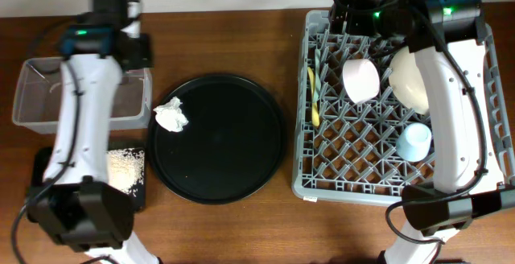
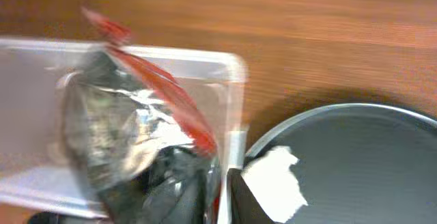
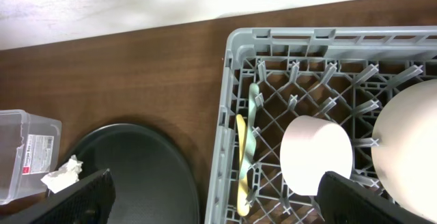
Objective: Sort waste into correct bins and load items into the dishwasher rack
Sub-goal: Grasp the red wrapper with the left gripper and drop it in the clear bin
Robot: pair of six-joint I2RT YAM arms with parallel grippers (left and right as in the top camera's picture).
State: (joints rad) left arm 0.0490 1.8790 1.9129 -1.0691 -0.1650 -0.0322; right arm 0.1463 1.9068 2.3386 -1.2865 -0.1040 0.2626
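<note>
My left gripper (image 2: 220, 200) is shut on the crumpled red wrapper (image 2: 140, 118), with its silver inside showing, above the clear tub (image 2: 171, 54). In the overhead view it (image 1: 135, 51) hangs over the tub's (image 1: 32, 107) right end. The white napkin (image 1: 170, 116) lies on the round black tray. Rice grains (image 1: 126, 167) sit in the shallow black tray (image 1: 142, 196). The grey rack (image 1: 322, 179) holds a pale pink bowl (image 1: 361, 80), a cream bowl (image 1: 410, 77), a light blue cup (image 1: 414, 141), and yellow (image 1: 313, 103) and mint utensils (image 1: 319, 69). My right gripper (image 3: 225, 203) is open and empty over the rack's left edge. No white cup shows.
The large round black tray (image 1: 229, 155) lies between the bins and the rack, with only the napkin (image 2: 276, 183) on its left part. Bare brown table shows at the back and front. Both arm bases stand at the table's front edge.
</note>
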